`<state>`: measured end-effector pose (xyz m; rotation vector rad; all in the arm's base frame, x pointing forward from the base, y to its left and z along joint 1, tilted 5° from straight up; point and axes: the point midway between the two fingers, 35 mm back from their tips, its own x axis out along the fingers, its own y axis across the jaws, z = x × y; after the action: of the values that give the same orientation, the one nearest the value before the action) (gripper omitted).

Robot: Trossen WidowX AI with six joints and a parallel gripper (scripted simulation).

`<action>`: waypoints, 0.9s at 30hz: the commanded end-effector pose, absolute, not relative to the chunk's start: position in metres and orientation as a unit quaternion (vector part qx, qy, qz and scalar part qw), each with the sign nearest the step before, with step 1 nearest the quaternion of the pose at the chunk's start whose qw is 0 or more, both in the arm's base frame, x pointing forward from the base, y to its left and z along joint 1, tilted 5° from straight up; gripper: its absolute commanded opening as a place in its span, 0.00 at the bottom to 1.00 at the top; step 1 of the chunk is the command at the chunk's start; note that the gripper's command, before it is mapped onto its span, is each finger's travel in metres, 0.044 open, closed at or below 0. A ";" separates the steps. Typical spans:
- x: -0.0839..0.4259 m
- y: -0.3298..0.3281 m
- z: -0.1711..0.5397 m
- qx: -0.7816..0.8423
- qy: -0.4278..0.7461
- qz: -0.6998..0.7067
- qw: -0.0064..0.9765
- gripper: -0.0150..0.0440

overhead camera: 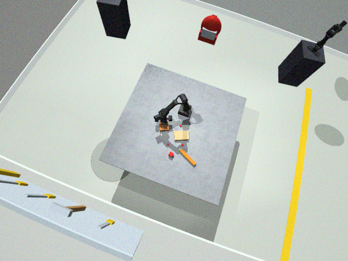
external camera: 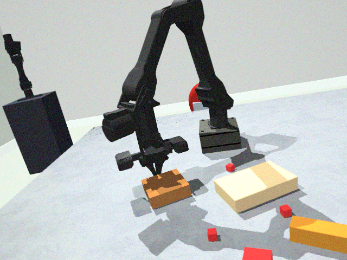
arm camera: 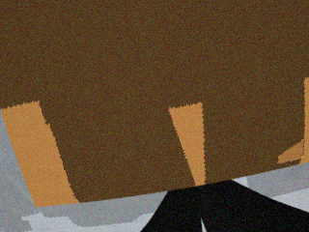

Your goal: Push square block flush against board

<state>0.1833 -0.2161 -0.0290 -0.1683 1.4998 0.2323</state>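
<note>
Pushing step underway: my jaws pressed together, empty, tips at the square block's rear edge, left of centre. Board apart at right; next, shove rightward, squaring edges.

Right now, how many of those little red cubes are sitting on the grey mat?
4: one beside the arm's base, one between the pale block and the orange bar, one in front, one larger cut by the frame's edge. Others may be hidden.

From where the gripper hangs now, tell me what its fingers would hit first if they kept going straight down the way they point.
The gripper is shut, pointing down at the back edge of the orange square block. It would meet the block's top near that edge first, or perhaps just slip behind it onto the table; depth is unclear.
</note>
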 end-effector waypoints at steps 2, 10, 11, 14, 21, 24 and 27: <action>0.189 -0.214 -0.029 -0.074 0.678 0.107 0.723 0.25; 0.194 -0.212 -0.029 -0.074 0.678 0.107 0.724 0.25; 0.194 -0.212 -0.029 -0.074 0.678 0.107 0.724 0.25; 0.196 -0.212 -0.029 -0.074 0.678 0.107 0.724 0.25; 0.201 -0.210 -0.028 -0.074 0.678 0.107 0.724 0.25; 0.203 -0.210 -0.028 -0.074 0.678 0.107 0.724 0.25; 0.205 -0.209 -0.028 -0.074 0.678 0.107 0.724 0.25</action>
<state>0.2012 -0.2113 -0.0275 -0.1680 1.4979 0.2319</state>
